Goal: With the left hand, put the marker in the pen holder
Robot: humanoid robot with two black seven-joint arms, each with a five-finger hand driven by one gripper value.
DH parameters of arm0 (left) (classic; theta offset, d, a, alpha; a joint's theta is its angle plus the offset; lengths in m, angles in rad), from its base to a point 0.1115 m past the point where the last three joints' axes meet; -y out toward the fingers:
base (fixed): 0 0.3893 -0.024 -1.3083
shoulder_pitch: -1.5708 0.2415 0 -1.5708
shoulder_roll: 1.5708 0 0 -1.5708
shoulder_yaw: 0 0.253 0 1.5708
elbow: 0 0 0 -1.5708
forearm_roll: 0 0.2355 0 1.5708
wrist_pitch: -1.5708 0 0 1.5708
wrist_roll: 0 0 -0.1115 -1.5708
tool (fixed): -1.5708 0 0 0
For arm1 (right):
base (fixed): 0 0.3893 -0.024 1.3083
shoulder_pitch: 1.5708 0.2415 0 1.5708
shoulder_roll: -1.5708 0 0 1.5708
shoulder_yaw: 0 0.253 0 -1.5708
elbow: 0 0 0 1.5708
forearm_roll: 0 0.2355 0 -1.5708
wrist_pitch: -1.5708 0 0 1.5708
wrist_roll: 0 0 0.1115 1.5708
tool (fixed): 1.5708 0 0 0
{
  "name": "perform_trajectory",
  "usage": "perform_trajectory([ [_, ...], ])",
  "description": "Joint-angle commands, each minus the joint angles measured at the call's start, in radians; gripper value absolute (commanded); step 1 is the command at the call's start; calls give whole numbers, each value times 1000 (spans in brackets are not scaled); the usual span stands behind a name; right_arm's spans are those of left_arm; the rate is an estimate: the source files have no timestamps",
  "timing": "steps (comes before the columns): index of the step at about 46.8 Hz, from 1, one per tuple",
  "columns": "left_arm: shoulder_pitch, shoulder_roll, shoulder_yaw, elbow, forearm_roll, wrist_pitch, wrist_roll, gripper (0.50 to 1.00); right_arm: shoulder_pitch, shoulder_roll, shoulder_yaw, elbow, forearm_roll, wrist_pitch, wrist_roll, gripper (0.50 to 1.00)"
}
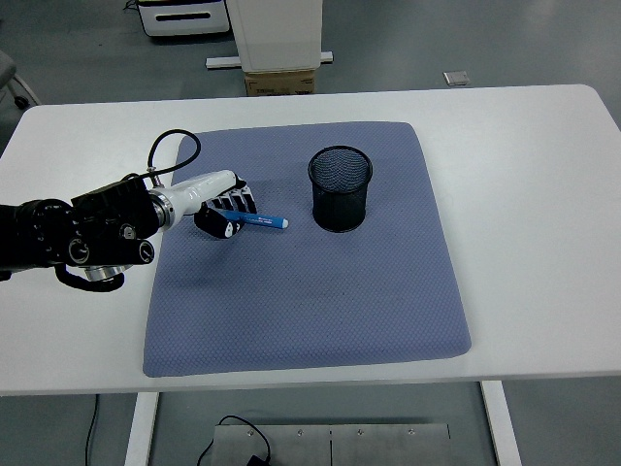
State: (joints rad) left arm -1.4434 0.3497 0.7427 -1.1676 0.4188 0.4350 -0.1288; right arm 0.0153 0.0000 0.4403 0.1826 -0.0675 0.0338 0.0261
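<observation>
A blue marker (262,220) with a white tip points right toward the pen holder, tilted slightly down at its right end. My left hand (225,208) has its fingers curled round the marker's left end, over the left part of the blue-grey mat (310,291). The black mesh pen holder (341,188) stands upright on the mat to the right of the marker's tip, apart from it. Whether the marker still touches the mat I cannot tell.
The mat covers the middle of the white table (543,194). A black cable (173,150) loops above my left wrist. Beyond the table's far edge stand a cardboard box (281,82) and white furniture.
</observation>
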Motion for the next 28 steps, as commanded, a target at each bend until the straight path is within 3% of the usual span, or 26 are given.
perform_trajectory([
  [1, 0, 0, 0, 0, 0, 1, 0, 500, 0, 0, 0, 0, 0, 0, 0, 1000],
  [28, -41, 9, 0, 0, 0, -38, -5, 500, 0, 0, 0, 0, 0, 0, 0, 1000],
])
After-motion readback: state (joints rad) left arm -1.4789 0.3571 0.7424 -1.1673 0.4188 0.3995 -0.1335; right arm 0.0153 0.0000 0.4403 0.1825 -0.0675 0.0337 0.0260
